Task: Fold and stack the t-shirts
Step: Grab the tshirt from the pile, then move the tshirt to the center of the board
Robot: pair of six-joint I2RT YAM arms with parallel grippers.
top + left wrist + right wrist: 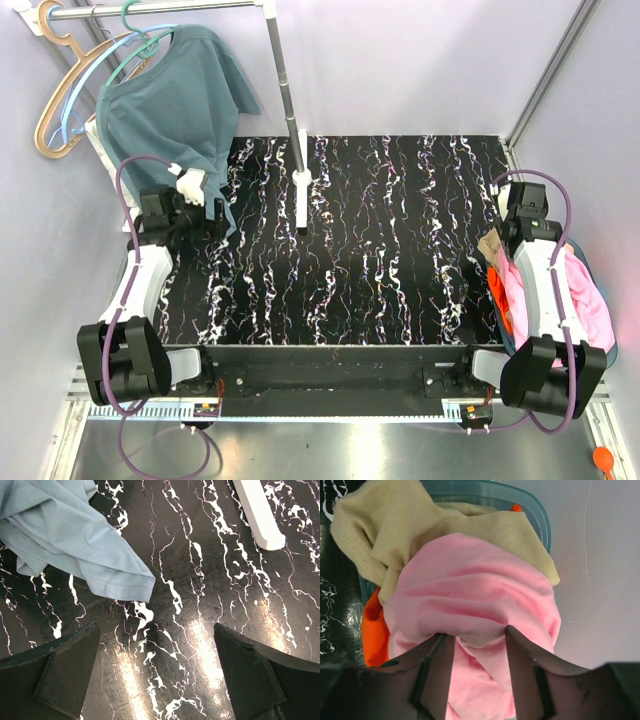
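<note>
The bright pink t-shirt (475,590) lies crumpled on top of a teal plastic bin (537,512) at the table's right edge, with the tan-beige t-shirt (395,525) behind it and the orange t-shirt (375,635) under its left side. The pile also shows from above: pink (592,300), tan (490,247), orange (503,300). My right gripper (475,636) is part open, its tips pressed into the pink shirt with a fold of it between them. My left gripper (157,645) is wide open and empty well above the black marbled table (380,250), also seen from above (215,212).
A large teal-blue shirt (170,110) hangs on a hanger from a rail at the back left, its hem (65,535) lying on the table by my left gripper. The rack's white foot (301,195) stands mid-back. Spare hangers (60,110) hang at the far left.
</note>
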